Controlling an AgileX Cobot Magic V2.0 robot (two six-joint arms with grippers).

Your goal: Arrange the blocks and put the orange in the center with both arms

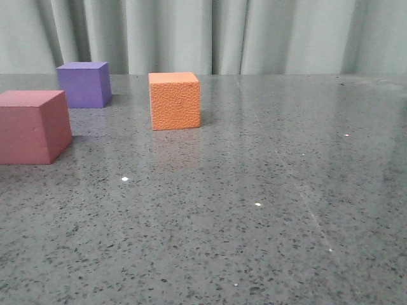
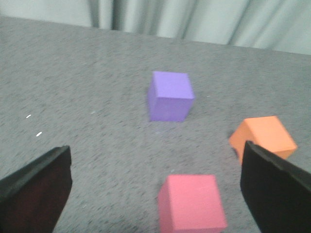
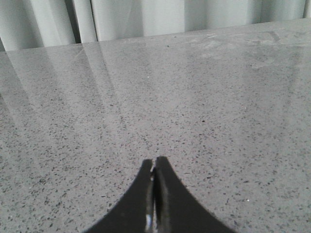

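Nearest the front camera sits the pink-red cube [image 1: 33, 126], at nine o'clock on the bench [image 1: 254, 210]; purple cube [image 1: 84, 84] behind, orange cube [image 1: 175, 100] toward twelve. Left pincer [image 2: 155, 194] gapes wide, empty (orange cube at its two o'clock), so it is the nearer. Right pincer [image 3: 154, 177] is pressed closed, empty.

The front camera sits low and close over the surface [image 1: 267, 210], facing forward to the curtain [image 1: 254, 35]. The left wrist camera looks down from higher, between the left hand [image 2: 155, 189], sharing the purple cube [image 1: 84, 84], orange cube [image 1: 174, 100] and pink-red cube [image 1: 33, 126]. The right wrist camera skims low over bare surface toward the curtain.
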